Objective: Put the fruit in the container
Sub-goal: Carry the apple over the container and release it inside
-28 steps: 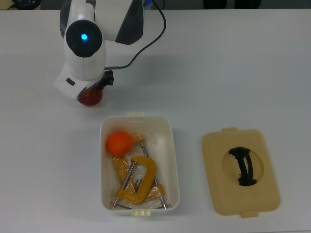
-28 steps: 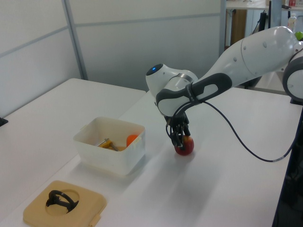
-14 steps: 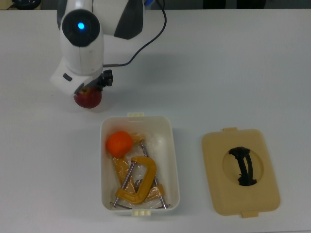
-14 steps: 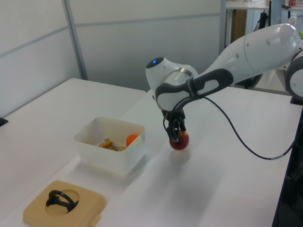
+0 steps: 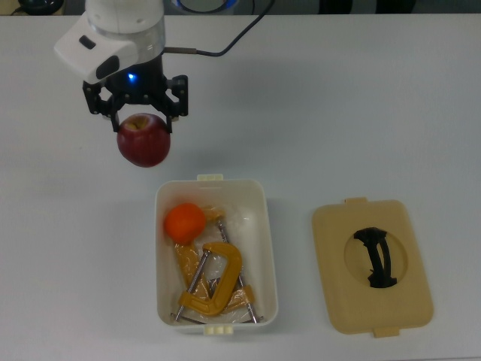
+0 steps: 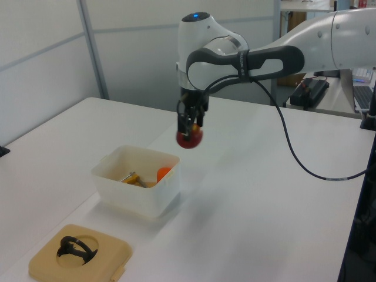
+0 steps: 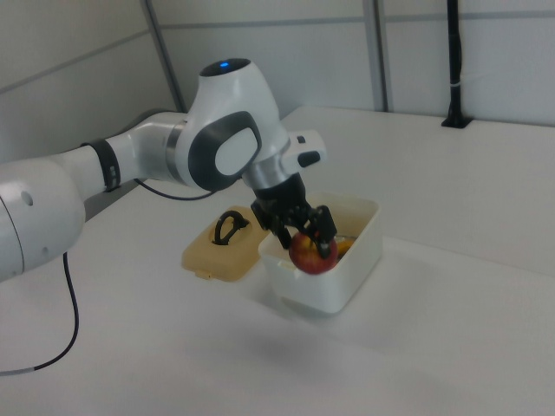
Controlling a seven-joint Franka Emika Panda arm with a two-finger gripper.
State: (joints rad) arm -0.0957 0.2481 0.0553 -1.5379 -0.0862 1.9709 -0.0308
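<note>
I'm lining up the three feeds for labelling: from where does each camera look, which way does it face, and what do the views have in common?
Top view: overhead, facing straight down at the white tub and tan lid; shows the wrist and gripper.
Left view: low at the lid's end of the table, facing the arm.
Right view: opposite side, lid behind the tub; the arm enters from the right view's left.
All three share the gripper clamped on the apple, held off the table.

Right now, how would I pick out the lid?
Start at the white tub on the table. To the top view's right lies a flat tan lid, alone. Only it has a black handle in a round hollow.
</note>
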